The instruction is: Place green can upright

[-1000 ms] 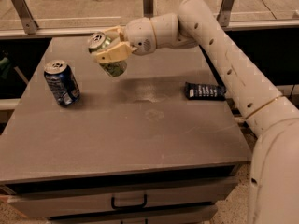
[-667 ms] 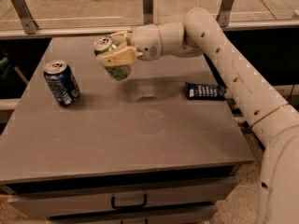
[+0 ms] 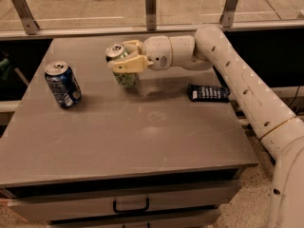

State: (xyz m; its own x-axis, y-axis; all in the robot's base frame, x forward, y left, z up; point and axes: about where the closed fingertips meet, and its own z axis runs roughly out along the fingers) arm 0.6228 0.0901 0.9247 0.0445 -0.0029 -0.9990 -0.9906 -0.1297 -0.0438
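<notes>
Green can (image 3: 125, 79) side-on in opening gripper (image 3: 121, 56), far middle of table (image 3: 142, 146); long axis near vertical, top leaning slightly left; base at tabletop, contact unclear. Blue can (image 3: 62, 83) well left.

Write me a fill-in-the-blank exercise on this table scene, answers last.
1. The gripper is opening around the green can, whose silver top faces ____.
2. The blue can stands toward the picture's ____ edge from it.
3. The dark packet lies on the grey table beneath the robot's ____.
4. The drawer under the tabletop has a black ____.
Answers: up; left; arm; handle.
</notes>
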